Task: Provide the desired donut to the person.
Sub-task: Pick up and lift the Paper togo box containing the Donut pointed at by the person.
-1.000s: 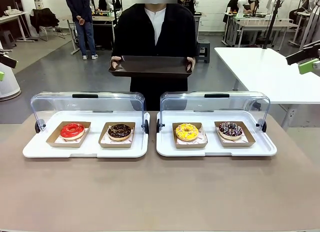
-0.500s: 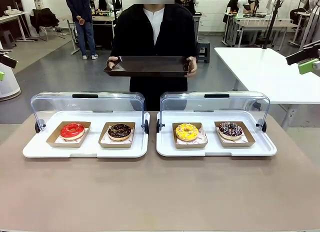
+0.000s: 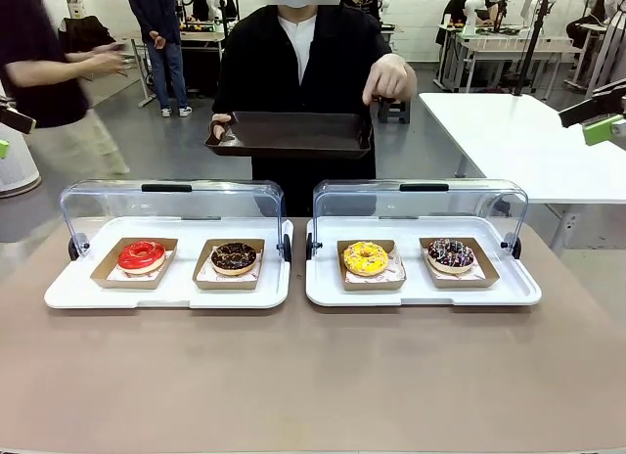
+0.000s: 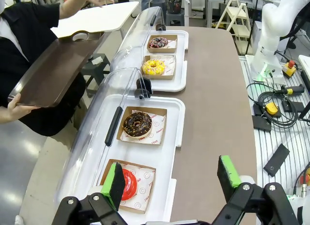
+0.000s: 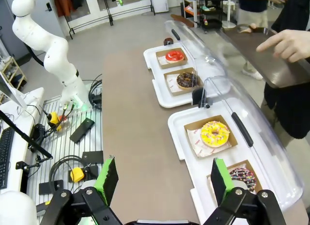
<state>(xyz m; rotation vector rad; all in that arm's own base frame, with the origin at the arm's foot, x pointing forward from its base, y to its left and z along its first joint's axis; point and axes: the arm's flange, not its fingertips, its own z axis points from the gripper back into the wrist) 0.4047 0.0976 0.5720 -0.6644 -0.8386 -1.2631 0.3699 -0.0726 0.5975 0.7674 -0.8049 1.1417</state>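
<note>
Left hand (image 4: 172, 179) hangs spread wide and empty above the worktop (image 4: 213, 113), high up and well off to the side of the red donut (image 4: 131, 181). Right hand (image 5: 162, 180) is equally spread, holding nothing, also high up and well off to the side of the sprinkled donut (image 5: 244, 176). From left to right under raised clear covers (image 3: 171, 204) lie the red, chocolate (image 3: 234, 257), yellow (image 3: 366, 258) and sprinkled donuts. At the far side the person (image 3: 298, 53) holds a brown tray (image 3: 289, 133) one-handed. The pointing hand (image 3: 388, 79) aims down on the right; which donut it picks I cannot tell.
</note>
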